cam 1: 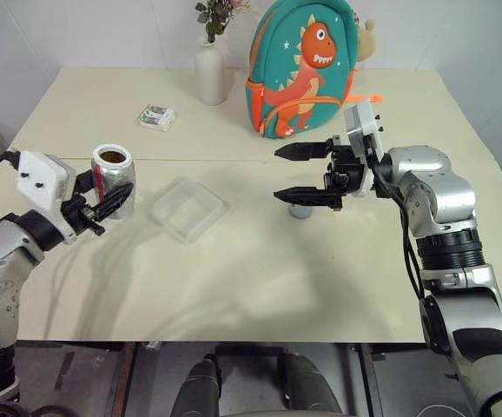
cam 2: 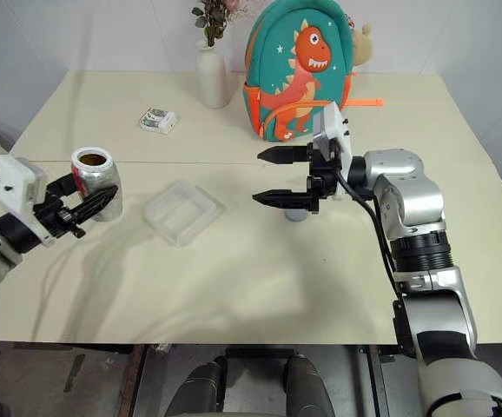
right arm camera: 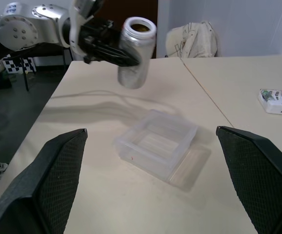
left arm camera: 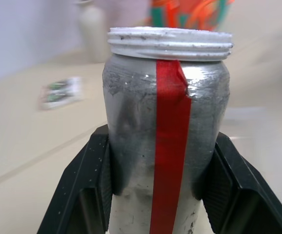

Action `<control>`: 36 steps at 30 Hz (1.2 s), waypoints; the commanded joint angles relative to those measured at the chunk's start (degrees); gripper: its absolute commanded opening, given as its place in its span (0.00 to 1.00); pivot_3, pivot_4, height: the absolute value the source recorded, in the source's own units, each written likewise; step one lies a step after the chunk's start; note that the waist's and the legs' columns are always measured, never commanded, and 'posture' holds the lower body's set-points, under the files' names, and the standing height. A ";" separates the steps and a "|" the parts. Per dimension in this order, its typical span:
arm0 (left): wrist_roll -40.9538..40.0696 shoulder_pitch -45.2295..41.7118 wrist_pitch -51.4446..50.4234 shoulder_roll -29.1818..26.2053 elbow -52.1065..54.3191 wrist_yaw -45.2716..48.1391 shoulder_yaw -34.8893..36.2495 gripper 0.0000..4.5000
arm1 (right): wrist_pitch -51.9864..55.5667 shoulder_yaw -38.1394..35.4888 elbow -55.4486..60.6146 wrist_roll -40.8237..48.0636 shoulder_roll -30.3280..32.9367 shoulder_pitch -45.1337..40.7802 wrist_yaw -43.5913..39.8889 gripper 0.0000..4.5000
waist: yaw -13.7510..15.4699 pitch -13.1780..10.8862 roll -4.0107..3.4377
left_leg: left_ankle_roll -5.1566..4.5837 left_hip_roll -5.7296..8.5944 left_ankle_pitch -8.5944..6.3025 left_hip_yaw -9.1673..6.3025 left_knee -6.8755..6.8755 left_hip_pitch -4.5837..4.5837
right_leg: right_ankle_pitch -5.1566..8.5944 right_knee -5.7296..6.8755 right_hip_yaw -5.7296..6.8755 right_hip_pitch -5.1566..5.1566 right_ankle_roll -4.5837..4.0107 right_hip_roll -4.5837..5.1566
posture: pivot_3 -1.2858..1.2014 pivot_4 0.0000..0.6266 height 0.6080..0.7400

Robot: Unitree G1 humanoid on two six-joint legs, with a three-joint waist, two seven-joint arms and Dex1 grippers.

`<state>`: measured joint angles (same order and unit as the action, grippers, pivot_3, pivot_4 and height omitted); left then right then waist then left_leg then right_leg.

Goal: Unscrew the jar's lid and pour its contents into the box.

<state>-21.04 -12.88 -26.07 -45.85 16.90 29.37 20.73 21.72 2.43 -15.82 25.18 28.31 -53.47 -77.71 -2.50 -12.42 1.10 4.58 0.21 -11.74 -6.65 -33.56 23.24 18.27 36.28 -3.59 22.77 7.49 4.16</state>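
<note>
**Open jar held above the table, lid set down, box waiting between the arms**

We are looking down over a cream table (cam 1: 234, 287). At the robot's left, we are seeing the left gripper (cam 1: 103, 208) clamping the jar (cam 1: 113, 178) by its lower body, one black finger on each side, as the left wrist view is showing with the fingers (left arm camera: 90, 185) pressed against the silvery wall on either side of the red strip. The jar is standing upright in the grip, lifted clear of the tabletop, and its threaded mouth is uncovered. Looking into that mouth, we are seeing only the jar's brownish inside, not making out the contents.

The box (cam 1: 188, 208) is resting on the table just beside the jar, toward the middle, lying between the two arms; it is transparent, and we are not making out anything inside it.

At the robot's right, the right gripper (cam 1: 307, 172) is hovering above the table with its two black fingers spread wide apart and nothing between them, pointing across toward the left arm. Directly under its lower finger, the lid (cam 1: 300, 210) is lying on the tabletop, partly hidden by that finger and apart from it.

Toward the far edge, we are noting a white vase (cam 1: 209, 74) with dried flowers, a dinosaur backpack (cam 1: 303, 69) and a small white-and-green packet (cam 1: 157, 116).
</note>
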 commanded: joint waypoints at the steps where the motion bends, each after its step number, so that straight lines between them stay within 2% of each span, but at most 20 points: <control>1: 9.26 -1.46 4.45 -3.69 -0.89 -1.59 -4.34 0.44 | -0.63 -0.74 2.63 0.92 -0.40 0.23 0.79 0.99 | -0.12 0.00 0.00 | 0.00 0.00 0.00 0.01 0.01 0.00 | 0.00 0.00 -0.01 0.00 0.00 -0.01 | 0.52 0.24 1.00; 5: 18.39 -3.38 10.31 -6.11 -2.94 -3.90 -8.26 0.44 | -0.47 -1.01 3.29 1.11 -0.70 1.46 2.11 0.99 | -0.19 0.00 0.00 | 0.00 -0.01 0.00 0.02 0.12 0.00 | 0.00 -0.06 -0.01 0.03 -0.01 -0.01 | 0.52 0.24 1.00; 8: 30.14 -4.33 18.24 -9.95 -5.55 -7.73 -12.44 0.44 | -0.14 -1.34 4.13 1.42 -1.09 2.38 3.46 0.99 | -0.34 0.00 0.00 | 0.00 -0.01 0.00 0.02 0.20 0.01 | 0.00 -0.12 -0.01 0.04 0.00 -0.01 | 0.52 0.24 1.00; 9: 36.34 -4.94 22.60 -12.14 -7.06 -10.73 -14.52 0.44 | 0.09 -1.57 4.33 1.64 -1.30 2.68 4.05 0.99 | -0.35 0.00 0.00 | 0.00 -0.01 0.00 0.02 0.23 0.01 | 0.00 -0.14 -0.01 0.05 0.00 -0.01 | 0.52 0.24 1.00; 13: 53.07 -8.58 35.63 -17.09 -11.09 -19.90 -20.66 0.44 | 0.57 -1.99 4.79 2.25 -2.07 3.56 5.82 0.99 | -0.36 0.00 0.00 | -0.01 -0.01 0.00 0.04 0.29 0.02 | 0.00 -0.17 -0.02 0.09 0.00 0.00 | 0.52 0.24 1.00; 16: 75.98 -13.84 46.14 -23.32 -12.53 -33.18 -29.14 0.44 | 0.98 -2.32 5.19 2.90 -3.26 4.39 7.43 0.99 | -0.33 0.00 0.00 | -0.01 0.00 0.00 0.05 0.33 0.05 | 0.00 -0.20 -0.02 0.11 0.01 0.01 | 0.52 0.24 1.00; 18: 84.27 -17.98 48.79 -23.99 -14.62 -38.31 -32.81 0.44 | 1.12 -2.43 5.42 3.25 -4.00 4.82 8.33 0.99 | -0.36 0.00 -0.01 | -0.02 0.01 0.00 0.07 0.36 0.06 | 0.00 -0.20 -0.03 0.13 0.04 0.02 | 0.52 0.24 1.00; 21: 93.96 -23.53 49.46 -23.86 -20.36 -40.01 -37.64 0.44 | 1.23 -2.80 5.43 3.86 -5.55 5.10 9.99 0.99 | -0.60 0.00 0.00 | -0.03 0.04 0.01 0.16 0.35 0.08 | 0.02 -0.04 -0.10 0.23 0.08 0.02 | 0.52 0.24 1.00; 24: 98.45 -27.83 49.19 -22.73 -23.42 -41.05 -39.72 0.44 | 1.88 -3.37 6.08 5.15 -6.97 5.43 11.68 0.99 | -0.85 0.00 0.01 | -0.08 0.03 0.04 0.25 0.35 0.12 | 0.07 0.34 -0.24 0.52 0.06 -0.03 | 0.52 0.24 1.00; 27: 99.01 -31.15 50.67 -20.96 -22.90 -41.18 -40.70 0.44 | 2.51 -3.63 7.57 6.06 -7.91 6.58 13.09 0.99 | -0.64 0.01 0.01 | -0.10 0.03 0.06 0.25 0.21 0.33 | 0.16 0.75 -0.27 0.84 0.02 -0.05 | 0.52 0.24 1.00; 32: 95.85 -29.34 51.41 -19.71 -19.13 -39.07 -39.13 0.44 | 2.35 -3.68 8.31 6.35 -8.56 8.09 14.36 0.99 | -0.80 0.02 0.03 | -0.10 0.07 0.06 0.26 -0.04 0.40 | 0.16 0.88 -0.35 0.85 0.04 -0.02 | 0.52 0.24 1.00; 36: 89.67 -26.53 51.52 -20.29 -17.54 -35.54 -35.68 0.44 | 2.12 -3.76 7.99 6.44 -8.62 7.99 14.57 0.99 | -0.92 0.02 0.03 | -0.10 0.04 0.06 0.27 -0.22 0.34 | 0.19 1.27 -0.41 0.93 -0.02 -0.09 | 0.52 0.24 1.00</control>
<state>72.33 -39.41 25.76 -65.16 -2.36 -7.40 -18.92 24.34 -0.29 -9.43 30.43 19.79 -45.12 -63.17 -3.42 -12.40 1.13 4.47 0.24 -11.67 -6.38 -33.82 23.55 18.48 37.63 -4.01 23.70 7.46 4.05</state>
